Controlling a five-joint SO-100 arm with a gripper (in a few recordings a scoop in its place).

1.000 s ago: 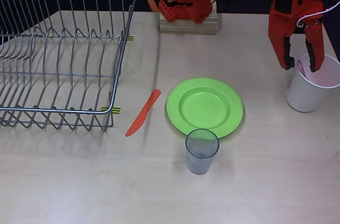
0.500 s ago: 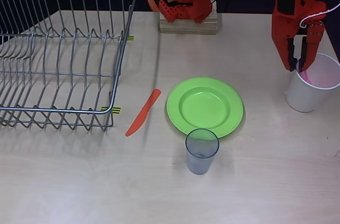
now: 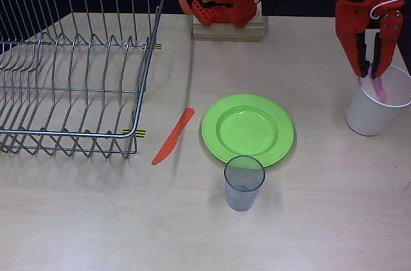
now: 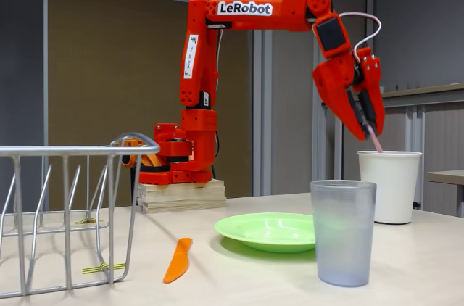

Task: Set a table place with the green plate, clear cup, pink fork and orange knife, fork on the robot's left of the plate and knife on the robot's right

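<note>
One hazard is noted: the pink fork, pinched near its upper end by the closed hand above the white cup, may be dropped or snagged on the rim.

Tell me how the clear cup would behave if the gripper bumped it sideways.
The clear cup looks like thin plastic and holds nothing visible, so probably light. Standing tall and narrow beside the green plate, it would likely slide or tip, then roll.
</note>
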